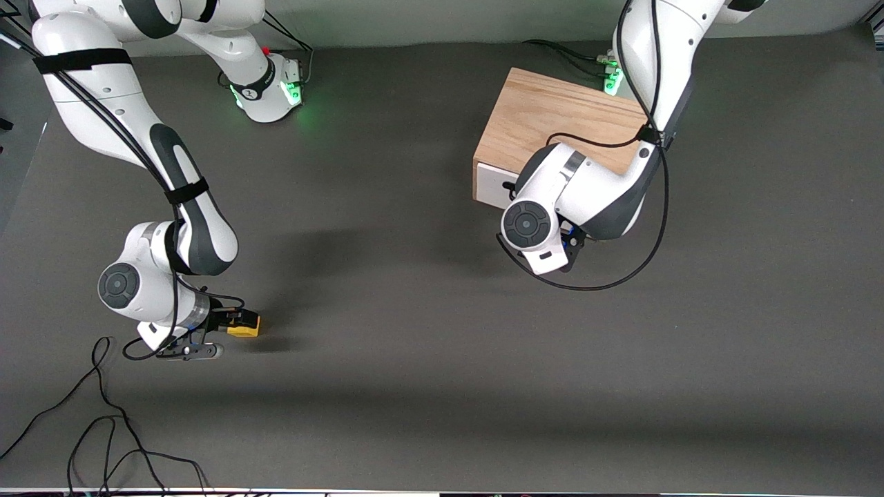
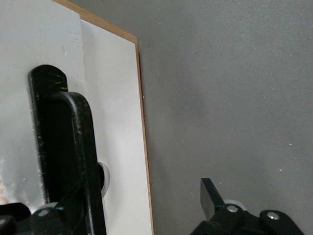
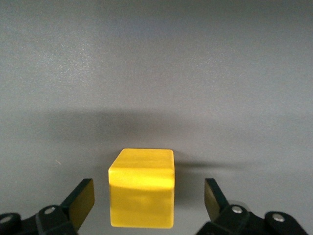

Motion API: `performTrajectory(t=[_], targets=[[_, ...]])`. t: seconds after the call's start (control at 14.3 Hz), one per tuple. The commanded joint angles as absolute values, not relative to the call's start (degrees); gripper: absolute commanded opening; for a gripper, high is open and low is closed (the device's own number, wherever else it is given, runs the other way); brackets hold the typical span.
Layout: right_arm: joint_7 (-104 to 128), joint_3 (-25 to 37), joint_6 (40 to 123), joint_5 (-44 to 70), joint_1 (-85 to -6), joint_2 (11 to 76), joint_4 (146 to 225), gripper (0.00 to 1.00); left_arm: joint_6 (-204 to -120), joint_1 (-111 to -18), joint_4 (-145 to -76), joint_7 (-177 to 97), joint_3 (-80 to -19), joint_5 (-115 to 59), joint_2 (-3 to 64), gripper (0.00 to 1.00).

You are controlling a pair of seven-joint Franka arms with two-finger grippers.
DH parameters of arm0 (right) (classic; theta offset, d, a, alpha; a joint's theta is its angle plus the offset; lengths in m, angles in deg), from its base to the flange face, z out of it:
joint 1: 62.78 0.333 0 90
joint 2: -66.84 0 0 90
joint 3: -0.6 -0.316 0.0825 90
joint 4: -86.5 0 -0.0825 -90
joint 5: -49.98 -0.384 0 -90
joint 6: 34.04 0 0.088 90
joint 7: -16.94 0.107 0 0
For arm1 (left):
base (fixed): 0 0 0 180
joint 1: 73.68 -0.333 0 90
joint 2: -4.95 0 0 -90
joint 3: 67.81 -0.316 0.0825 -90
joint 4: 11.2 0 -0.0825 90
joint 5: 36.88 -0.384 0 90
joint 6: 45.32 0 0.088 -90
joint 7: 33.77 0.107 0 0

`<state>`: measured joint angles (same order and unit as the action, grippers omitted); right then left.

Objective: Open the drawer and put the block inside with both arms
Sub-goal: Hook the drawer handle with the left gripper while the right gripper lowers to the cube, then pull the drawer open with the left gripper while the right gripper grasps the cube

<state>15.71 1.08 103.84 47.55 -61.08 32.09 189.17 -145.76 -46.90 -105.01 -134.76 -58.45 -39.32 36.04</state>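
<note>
The block (image 3: 142, 188) — a small, smooth-faced yellow cube with softly rounded edges — is sitting on the matte grey table (image 1: 414, 359) toward the right arm's end, well apart from the box. The right gripper (image 3: 146, 200) is straddling it, its flat black fingers (image 3: 80, 198) spread wide with a clear gap on each side, not touching the cube.

The light oak box (image 1: 552, 117), its grain showing on top, is standing near the left arm's base. The drawer (image 2: 115, 122) is sitting closed, its plain white front flush within the wood edge. The left gripper (image 2: 146, 205) is hanging just in front of it with fingers parted — one is sitting by the glossy, scuffed black bar handle (image 2: 63, 147), the other out over bare table.
</note>
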Motion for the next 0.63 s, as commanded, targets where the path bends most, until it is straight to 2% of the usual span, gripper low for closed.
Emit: performTrajectory(t=[0.0, 0.35, 0.56], targets=[[15.2, 1.3, 105.0, 48.0, -60.8, 31.9, 189.6, 1.0, -147.6, -46.7, -102.4, -134.8, -58.8, -41.6, 37.0, 1.0], [15.4, 1.3, 107.2, 48.0, -60.8, 31.1, 190.4, 1.0, -149.4, -46.6, -93.8, -134.9, -58.8, -41.8, 42.2, 1.0], [15.4, 1.3, 107.2, 48.0, -60.8, 30.8, 190.4, 1.0, -152.7, -46.6, -92.4, -135.6, -58.8, -42.8, 43.1, 1.0]])
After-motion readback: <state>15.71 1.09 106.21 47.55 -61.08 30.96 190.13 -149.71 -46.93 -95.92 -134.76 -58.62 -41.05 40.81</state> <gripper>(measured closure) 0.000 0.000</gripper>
